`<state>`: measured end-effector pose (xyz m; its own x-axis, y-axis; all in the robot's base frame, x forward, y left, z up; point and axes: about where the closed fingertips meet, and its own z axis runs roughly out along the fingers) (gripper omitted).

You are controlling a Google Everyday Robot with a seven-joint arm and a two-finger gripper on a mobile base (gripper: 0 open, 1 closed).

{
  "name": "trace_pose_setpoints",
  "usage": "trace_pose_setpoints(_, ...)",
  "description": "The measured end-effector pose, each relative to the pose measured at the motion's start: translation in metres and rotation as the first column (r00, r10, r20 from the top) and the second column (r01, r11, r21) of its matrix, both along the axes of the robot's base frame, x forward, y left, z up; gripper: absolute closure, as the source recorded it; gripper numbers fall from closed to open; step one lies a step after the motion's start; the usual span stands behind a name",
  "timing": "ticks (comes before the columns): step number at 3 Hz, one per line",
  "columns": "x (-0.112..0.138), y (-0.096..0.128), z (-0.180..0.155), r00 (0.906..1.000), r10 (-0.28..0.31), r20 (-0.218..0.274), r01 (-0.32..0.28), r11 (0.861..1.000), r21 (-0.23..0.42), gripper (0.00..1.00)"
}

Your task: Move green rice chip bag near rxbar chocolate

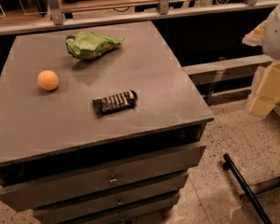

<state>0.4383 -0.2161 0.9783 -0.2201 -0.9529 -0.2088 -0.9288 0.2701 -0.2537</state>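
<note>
Only orange ball (48, 80) near bag (91, 45) and bar (115, 101); gripper (269, 31) top right, opening indiscernible.

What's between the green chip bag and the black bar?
Camera view: only bare tabletop between green rice chip bag and rxbar chocolate; gripper off at right edge.

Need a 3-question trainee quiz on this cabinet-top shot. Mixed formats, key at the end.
1. True or false: the green rice chip bag touches the rxbar chocolate.
2. Which thing lies furthest left in the picture on the cabinet top? A) green rice chip bag B) orange ball C) rxbar chocolate
3. Short answer: is the gripper over the cabinet top?

Key: 1 false, they lie apart. 2 B. 3 No, the gripper is off to the right.
</note>
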Motion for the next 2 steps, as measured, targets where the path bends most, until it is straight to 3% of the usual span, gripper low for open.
trace_pose_setpoints(1, 0.0, 0.0, 0.0, 1.0, 0.0, 0.0, 0.0, 1.0, 0.0, 0.0)
trace_pose_setpoints(2, 0.032, 0.021, 0.009, 0.9958, 0.075, 0.054, -0.075, 0.997, 0.001, 0.0)
